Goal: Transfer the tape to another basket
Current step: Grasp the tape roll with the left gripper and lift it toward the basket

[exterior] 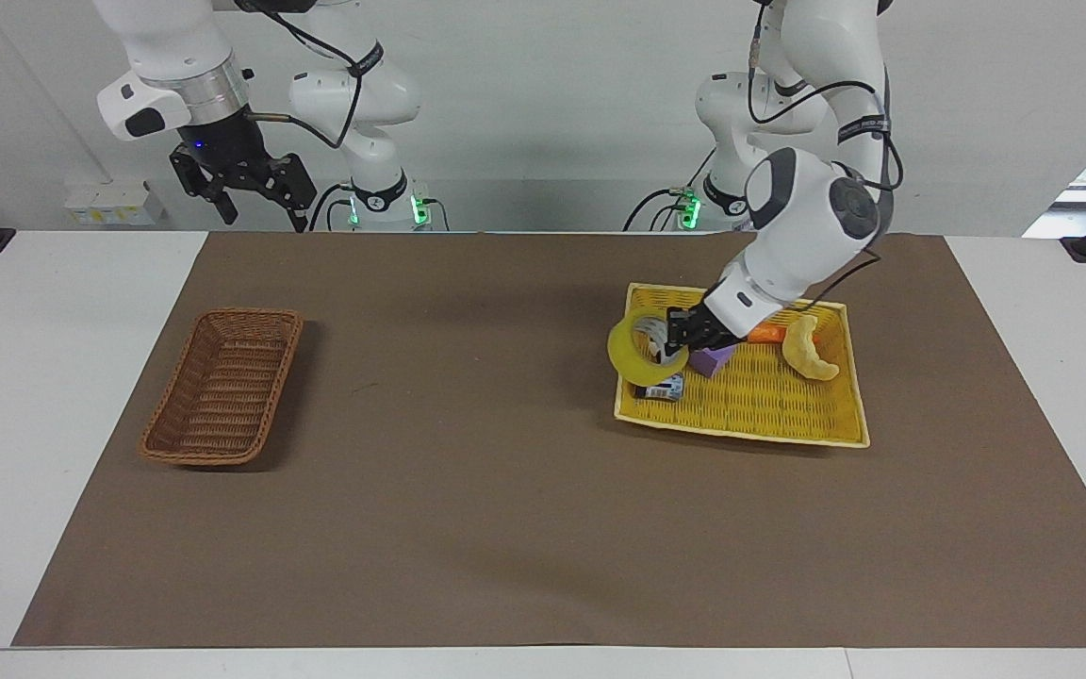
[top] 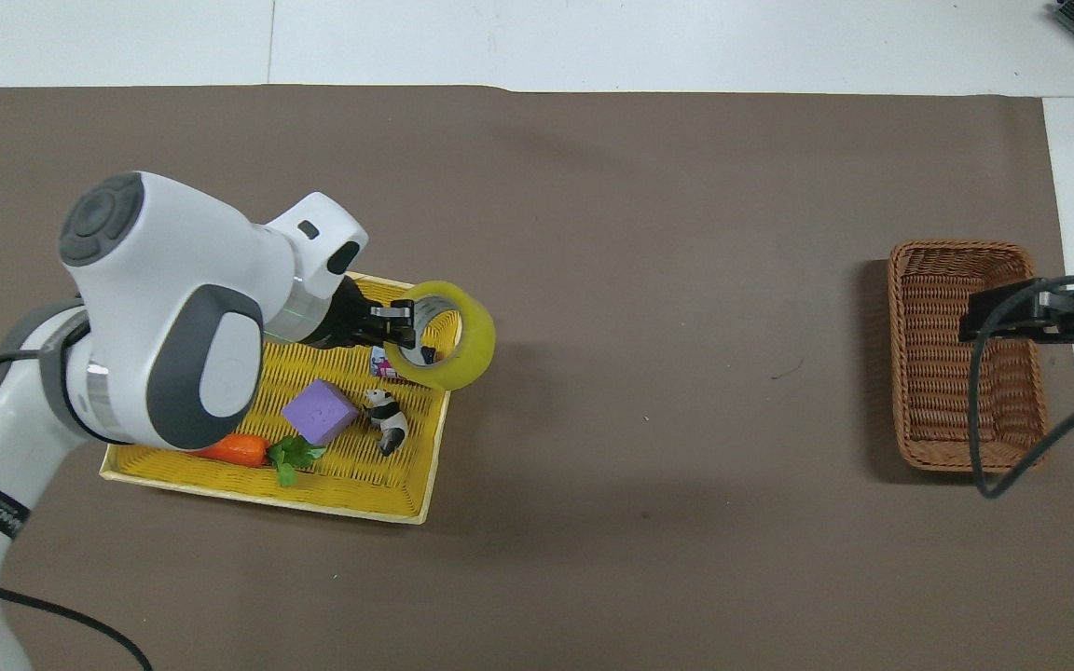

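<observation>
Left tool (exterior: 684,332): clamped on the tape's wall, one finger inside the core, one outside; up in the air over the yellow tray's edge toward the right arm's end of the surface.
Tape (exterior: 634,350): yellow roll w/ pale core, held off the tray, tilted so its hole faces partly up; in overhead view it hangs over the tray's rim and a small can.
Yellow tray (exterior: 769,415): flat woven tray on the brown mat, toward the left arm's end.
In tray: purple block (top: 318,411), panda figure (top: 389,417), carrot toy (top: 240,449), croissant toy (exterior: 805,348), small can (exterior: 664,387) partly covered by the tape.
Wicker basket (exterior: 222,387): brown, narrow, on the mat toward the right arm's end, well apart from the tray; nothing seen inside.
Right tool (exterior: 246,184): waits raised near its own base, fingers apart, holding nothing; in overhead view it sits over the wicker basket.
Surface (exterior: 468,528): white top w/ brown mat under both baskets.
</observation>
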Controlling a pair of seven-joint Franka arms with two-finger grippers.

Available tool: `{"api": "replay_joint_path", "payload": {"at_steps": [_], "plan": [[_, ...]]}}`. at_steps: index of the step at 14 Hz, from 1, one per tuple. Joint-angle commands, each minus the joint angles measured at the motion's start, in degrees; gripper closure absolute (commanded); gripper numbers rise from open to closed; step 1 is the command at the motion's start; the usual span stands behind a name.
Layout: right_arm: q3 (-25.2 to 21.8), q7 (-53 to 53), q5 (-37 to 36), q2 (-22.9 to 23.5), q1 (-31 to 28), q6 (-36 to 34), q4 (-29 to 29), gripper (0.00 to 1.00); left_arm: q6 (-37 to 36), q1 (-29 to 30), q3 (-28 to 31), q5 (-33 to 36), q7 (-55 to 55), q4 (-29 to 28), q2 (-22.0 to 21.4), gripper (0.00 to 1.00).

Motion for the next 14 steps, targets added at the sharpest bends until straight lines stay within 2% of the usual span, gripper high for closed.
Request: {"api": "replay_joint_path", "payload": {"at_steps": [1,5,9,14], "plan": [[0.8,-1.18,0.06,-0.95,-1.1,0.47,-0.93,0.0,1.69,-5.58,0.99,-0.84,-8.43,1.93,-0.76,1.0],[0.8,-1.18,0.06,-0.95,-1.1,0.47,-0.93,0.0,1.86,-7.53,-1.9,-1.28,-14.35,5.19,-1.11,1.0],[0.8,-1.18,0.06,-0.95,-1.1,0.47,-0.93,0.0,7.48,-7.62,-3.57,-10.84,-14.35,5.02,-1.11,1.0],[0.8,-1.18,0.06,-0.95,-1.1,0.47,-0.93,0.0,13.19,-7.71,-7.35,-16.22,-14.35,4.4,-1.2,1.0]]}}
